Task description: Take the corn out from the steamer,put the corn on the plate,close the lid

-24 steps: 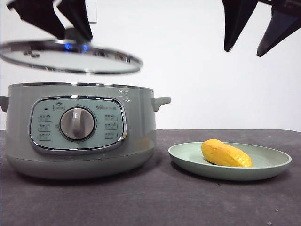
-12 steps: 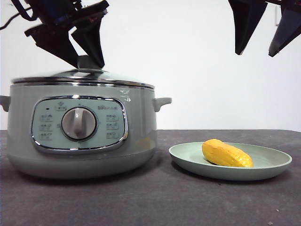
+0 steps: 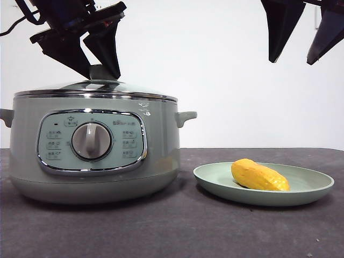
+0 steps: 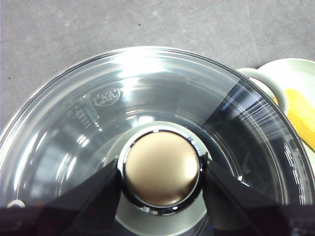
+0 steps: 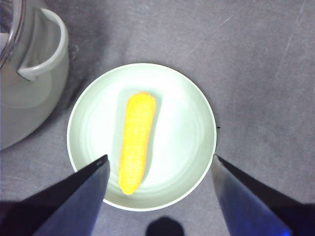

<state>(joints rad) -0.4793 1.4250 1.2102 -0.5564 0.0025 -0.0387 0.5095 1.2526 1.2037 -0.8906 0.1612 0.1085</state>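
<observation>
Dark grey counter [image 3: 177, 226] carries everything. On the left, my left hand [image 4: 160, 172] pinches the knob of the lid [image 3: 94, 88], which sits on the steamer [image 3: 91, 156]. To the right, the corn [image 3: 259, 176] lies on the plate [image 3: 317, 188], and my right hand [image 5: 157, 169] hangs spread above it. I judge only letting go of the knob remains.

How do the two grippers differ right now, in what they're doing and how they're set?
The left gripper is down at the steamer, jaws shut on the lid by its knob; the right gripper hangs high above the plate, holding nothing. The left's jaws press the knob's sides; the right's are spread wide, the corn lying on the plate below. Both have black jaws.
</observation>
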